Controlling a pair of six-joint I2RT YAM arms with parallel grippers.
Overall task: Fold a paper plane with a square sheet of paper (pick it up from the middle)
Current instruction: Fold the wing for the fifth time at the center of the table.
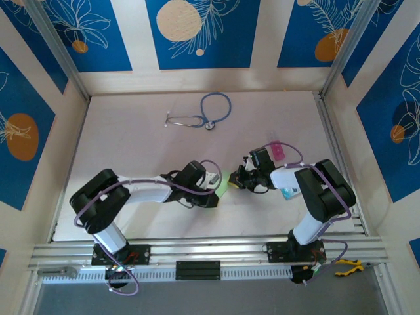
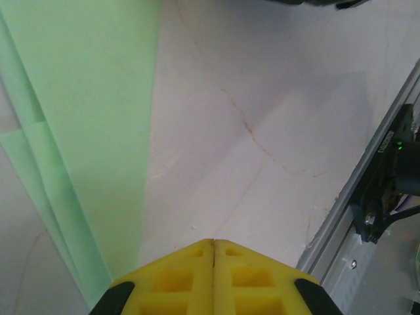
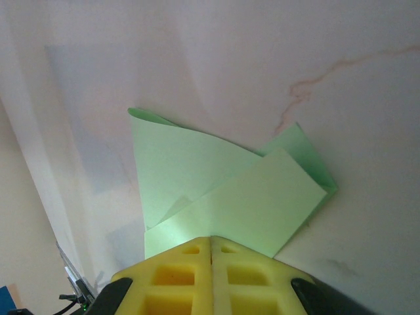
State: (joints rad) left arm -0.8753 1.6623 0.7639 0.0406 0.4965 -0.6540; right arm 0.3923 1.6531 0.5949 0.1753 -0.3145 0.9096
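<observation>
- Left gripper (image 1: 216, 186): yellow fingertips (image 2: 190, 279) pressed flat together, nothing between them; held low over the table (image 1: 131, 151), just left of centre.
- Sheet of paper (image 1: 225, 182): pale green, folded into overlapping layers, lying on the table between the two grippers; one long edge runs just beside the left fingertips.
- Right gripper (image 3: 211, 239): clenched, fingertips meeting at the paper's near edge, which passes beneath them. Clamped or merely pressed: cannot be determined.
- Pink block (image 1: 277, 151): on the table just behind the right wrist.
- Teal-and-white packet (image 1: 289, 193): beside the right arm, partly hidden by it.
- Table surface: pale, marble-patterned, thin brownish veins. A stethoscope (image 1: 200, 117) lies at far centre, well apart from the paper. An aluminium rail (image 1: 210, 250) along the near edge carries both arm bases.
- Walls (image 1: 134, 39): cream panels on the left, far and right sides, bearing blue fields with white leaf outlines and orange or cream discs.
</observation>
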